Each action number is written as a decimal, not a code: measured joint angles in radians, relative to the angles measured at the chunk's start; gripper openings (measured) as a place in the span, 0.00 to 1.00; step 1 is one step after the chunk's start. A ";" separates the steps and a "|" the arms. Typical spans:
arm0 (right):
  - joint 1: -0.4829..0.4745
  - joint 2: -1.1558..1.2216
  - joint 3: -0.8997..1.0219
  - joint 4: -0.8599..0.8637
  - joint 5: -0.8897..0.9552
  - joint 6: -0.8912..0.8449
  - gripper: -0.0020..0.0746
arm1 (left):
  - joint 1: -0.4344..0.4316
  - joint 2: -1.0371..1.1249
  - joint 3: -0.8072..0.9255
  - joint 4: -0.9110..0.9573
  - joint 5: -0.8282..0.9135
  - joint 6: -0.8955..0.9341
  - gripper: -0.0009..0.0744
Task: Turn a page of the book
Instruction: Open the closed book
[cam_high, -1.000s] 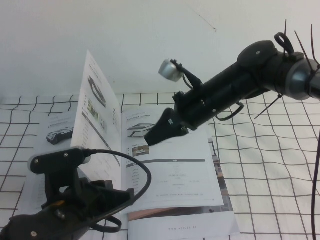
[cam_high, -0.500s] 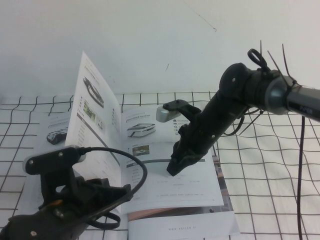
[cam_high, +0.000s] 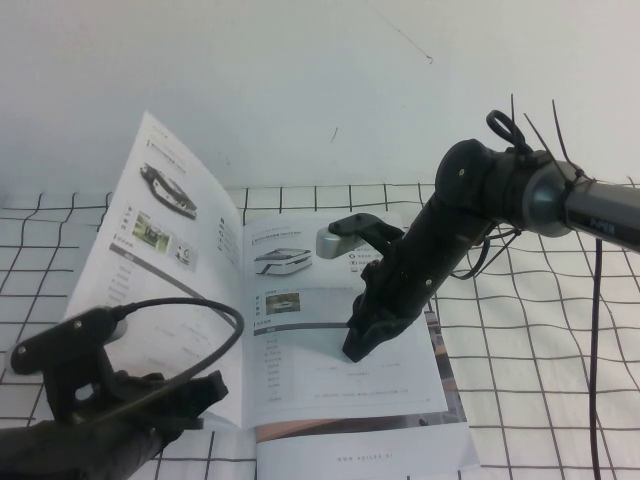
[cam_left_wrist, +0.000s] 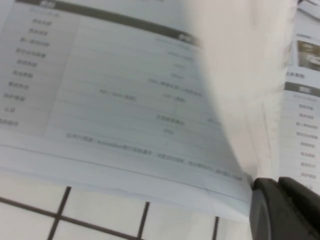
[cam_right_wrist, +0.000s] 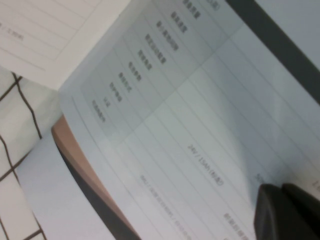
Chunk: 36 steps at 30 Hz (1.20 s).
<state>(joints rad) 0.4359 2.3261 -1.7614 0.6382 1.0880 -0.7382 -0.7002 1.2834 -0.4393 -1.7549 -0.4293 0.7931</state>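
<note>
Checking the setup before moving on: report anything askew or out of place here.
Only the page stands out: it is raised mid-turn over the open book, by the left gripper. The right gripper presses the right-hand page. A loose white sheet pokes out beneath the book.

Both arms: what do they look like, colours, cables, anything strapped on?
Both are matte black. The right gripper tapers to a wedge; its arm has a grey metallic joint, black zip-tie tails and a silver wrist camera. The left gripper carries a looping black cable and a silver-ended camera bar.

One book with one page raised, one loose sheet — two grippers: left gripper, right gripper.
</note>
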 joint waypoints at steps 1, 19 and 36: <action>0.000 0.000 0.000 -0.002 0.000 0.003 0.03 | 0.018 0.000 0.002 -0.002 0.016 0.000 0.01; 0.000 0.000 -0.002 -0.005 0.000 0.003 0.03 | 0.172 0.000 0.009 -0.002 0.323 0.105 0.01; 0.000 0.000 -0.002 -0.012 0.012 0.003 0.03 | 0.193 0.098 -0.241 0.013 0.261 0.400 0.01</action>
<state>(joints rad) 0.4359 2.3261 -1.7630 0.6260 1.0999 -0.7355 -0.5074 1.3817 -0.6804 -1.7420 -0.1681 1.1935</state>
